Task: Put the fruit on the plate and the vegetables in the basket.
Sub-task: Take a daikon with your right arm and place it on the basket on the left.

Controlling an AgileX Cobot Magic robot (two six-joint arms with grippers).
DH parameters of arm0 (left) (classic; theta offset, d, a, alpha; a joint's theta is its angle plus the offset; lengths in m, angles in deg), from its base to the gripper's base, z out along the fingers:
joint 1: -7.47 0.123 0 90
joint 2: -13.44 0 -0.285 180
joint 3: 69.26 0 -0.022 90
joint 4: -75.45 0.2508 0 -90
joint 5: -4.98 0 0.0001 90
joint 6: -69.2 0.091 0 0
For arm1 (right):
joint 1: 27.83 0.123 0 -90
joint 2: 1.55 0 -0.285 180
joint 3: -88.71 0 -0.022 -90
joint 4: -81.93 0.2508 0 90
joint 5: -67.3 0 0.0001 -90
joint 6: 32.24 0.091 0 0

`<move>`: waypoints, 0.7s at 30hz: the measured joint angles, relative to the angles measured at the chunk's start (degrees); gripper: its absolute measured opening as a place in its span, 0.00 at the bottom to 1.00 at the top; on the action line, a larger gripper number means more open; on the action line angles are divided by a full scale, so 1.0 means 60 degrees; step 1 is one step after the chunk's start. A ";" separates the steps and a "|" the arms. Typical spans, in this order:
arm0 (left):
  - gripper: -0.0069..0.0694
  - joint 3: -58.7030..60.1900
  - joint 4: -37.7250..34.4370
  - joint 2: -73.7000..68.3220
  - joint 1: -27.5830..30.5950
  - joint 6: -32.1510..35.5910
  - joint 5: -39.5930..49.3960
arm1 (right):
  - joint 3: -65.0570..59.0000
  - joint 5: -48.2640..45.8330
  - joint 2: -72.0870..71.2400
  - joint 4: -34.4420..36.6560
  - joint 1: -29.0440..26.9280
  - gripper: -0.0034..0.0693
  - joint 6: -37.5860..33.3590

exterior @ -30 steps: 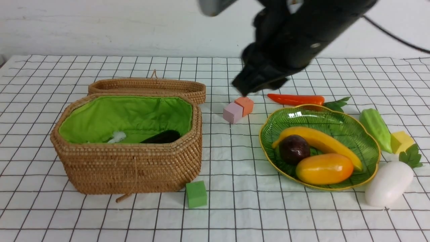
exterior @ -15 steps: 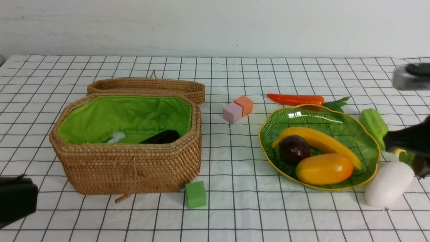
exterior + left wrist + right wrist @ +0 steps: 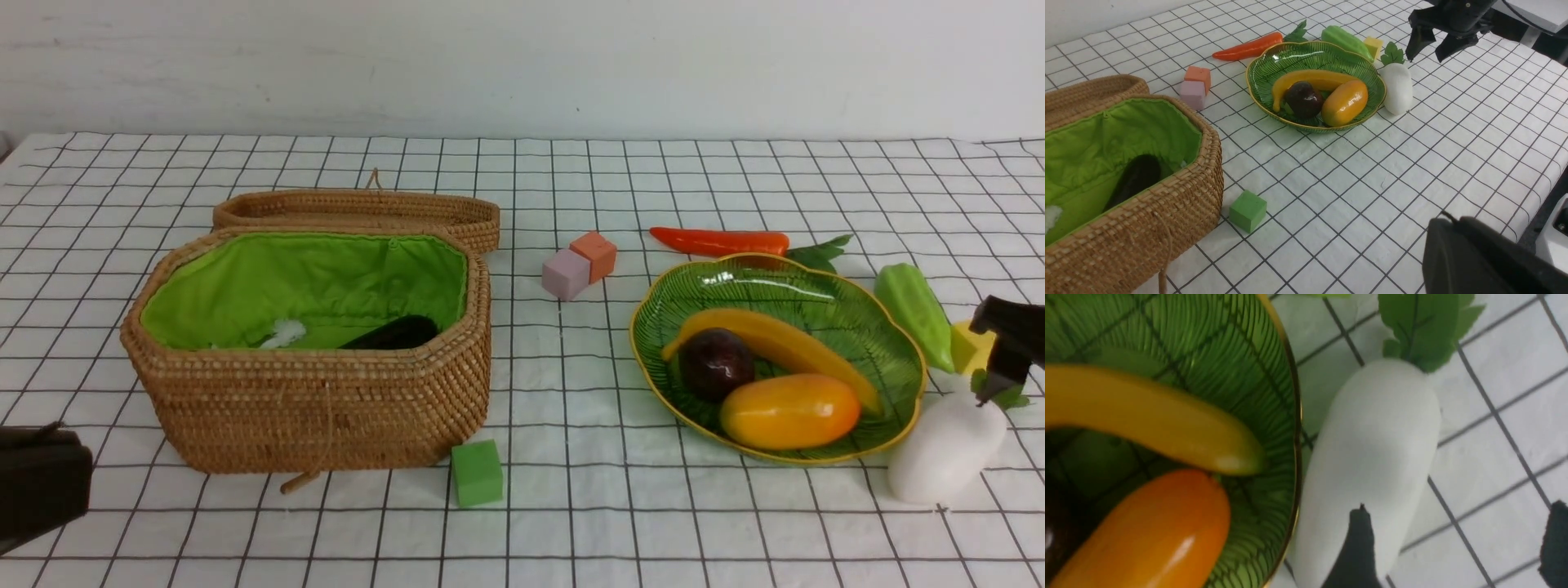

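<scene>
Targets the radish (image 3: 947, 445), lying on the cloth (image 3: 571, 408) just beside the plate (image 3: 816, 298), well apart from the basket (image 3: 310, 425). Has just swung the right gripper (image 3: 1427, 49) across from the cubes (image 3: 580, 265); holds it above the leafy end, jaws spread, seemingly not touching. Keeps the left gripper (image 3: 33, 482) closed, idle. Leaves fruit (image 3: 788, 408) plated; sets up radish pickup.

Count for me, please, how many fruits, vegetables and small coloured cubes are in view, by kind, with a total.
Fruit: 3 (banana, mango, mangosteen)
Vegetables: 4 (eggplant, radish, carrot, gourd)
Cubes: 4 (pink cube, orange cube, green cube, yellow cube)
Total: 11
</scene>
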State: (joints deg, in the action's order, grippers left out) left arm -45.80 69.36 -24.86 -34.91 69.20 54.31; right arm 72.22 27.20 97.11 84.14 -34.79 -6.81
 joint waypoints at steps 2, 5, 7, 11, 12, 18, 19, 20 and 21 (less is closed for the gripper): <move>0.09 0.0000 0.0000 0.0000 0.0000 0.0000 0.0008 | 0.0000 0.0333 0.0291 0.0188 -0.0207 0.87 0.0024; 0.09 0.0000 0.0000 0.0000 0.0000 0.0000 0.0018 | 0.0000 0.0707 0.0743 0.0522 -0.0410 0.86 0.0032; 0.09 0.0000 0.0000 0.0000 0.0000 0.0000 0.0026 | 0.0000 0.0854 0.1040 0.0766 -0.0491 0.83 0.0032; 0.09 0.0000 -0.0069 0.0000 0.0000 0.0000 0.0046 | 0.0033 0.1170 0.1348 0.1337 -0.0490 0.77 -0.0082; 0.09 0.0000 -0.0078 0.0000 0.0000 0.0000 0.0054 | 0.0033 0.1190 0.1348 0.1402 -0.0490 0.76 -0.0092; 0.09 0.0000 -0.0168 0.0000 0.0000 0.0000 0.0096 | 0.0179 0.0670 0.1237 0.1470 -0.0490 0.75 -0.0124; 0.09 0.0000 -0.0221 0.0000 0.0000 0.0000 0.0135 | 0.0255 0.0428 0.1146 0.1461 -0.0490 0.75 -0.0135; 0.09 0.0000 -0.0238 0.0000 0.0000 0.0000 0.0132 | 0.0284 0.0412 0.1132 0.1461 -0.0490 0.75 -0.0145; 0.09 0.0000 -0.0299 0.0000 0.0000 0.0000 0.0155 | 0.0399 0.0304 0.1030 0.1461 -0.0490 0.74 -0.0147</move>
State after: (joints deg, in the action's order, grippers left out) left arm -45.80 67.56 -24.86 -34.91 69.20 55.24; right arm 74.61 29.02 103.29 92.91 -37.73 -7.70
